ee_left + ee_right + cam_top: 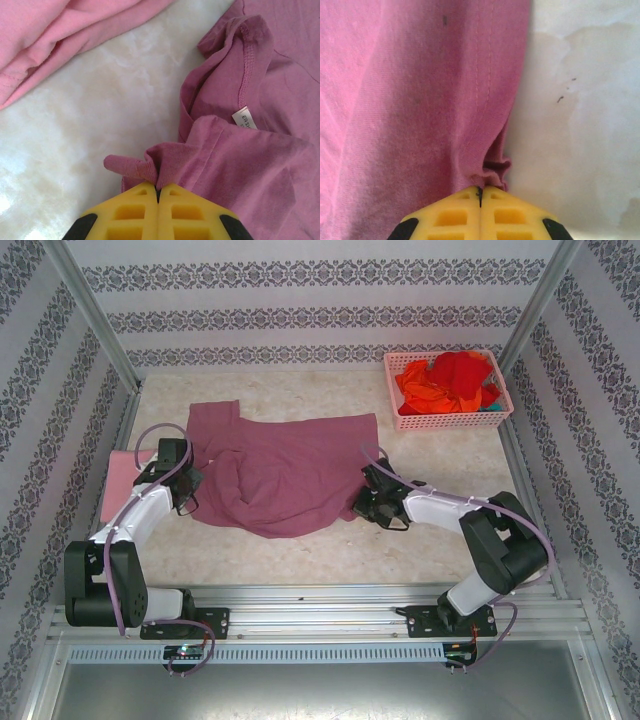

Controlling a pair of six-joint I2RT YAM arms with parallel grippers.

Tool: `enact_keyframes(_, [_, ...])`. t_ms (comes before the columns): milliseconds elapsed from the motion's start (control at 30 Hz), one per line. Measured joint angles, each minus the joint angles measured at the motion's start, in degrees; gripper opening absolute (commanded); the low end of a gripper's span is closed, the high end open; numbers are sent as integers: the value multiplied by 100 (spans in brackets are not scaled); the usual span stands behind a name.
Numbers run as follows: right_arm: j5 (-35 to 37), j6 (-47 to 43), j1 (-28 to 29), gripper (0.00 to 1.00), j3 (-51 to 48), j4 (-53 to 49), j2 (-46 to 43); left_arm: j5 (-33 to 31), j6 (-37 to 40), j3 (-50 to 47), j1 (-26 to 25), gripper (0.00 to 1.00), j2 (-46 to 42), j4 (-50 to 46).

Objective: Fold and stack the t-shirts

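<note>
Cloth is bunching between the closed yellow jaws of the left gripper (pixel 158 194), which is clamping a puckered edge of the dusty mauve-maroon cloth t-shirt (pixel 240 165) near its collar and small white label (pixel 243 117). The right gripper (pixel 480 195) is pinching the same shirt's stitched hem, jaws pressed together on it. The shirt is lying rumpled across the middle of the pale marbled table (pixel 300 550), between the two arms. A light pink t-shirt (pixel 120 480) is lying at the left edge, just beside the left arm. In the pink plastic lattice basket (pixel 447 422) at the far right corner, well apart, bright red and orange shirts (pixel 455 380) are sitting heaped.
</note>
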Motion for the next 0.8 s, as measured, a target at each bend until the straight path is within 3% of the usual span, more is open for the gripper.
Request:
enact_keyframes(400, [476,-345,-39,0,796,-789,-1043,-11,50,157,4,0,-57,-76])
enact_keyframes(800, [1010,-1128,-267,0,2640,-1244,-39,24,369,1322,402,0,901,-105])
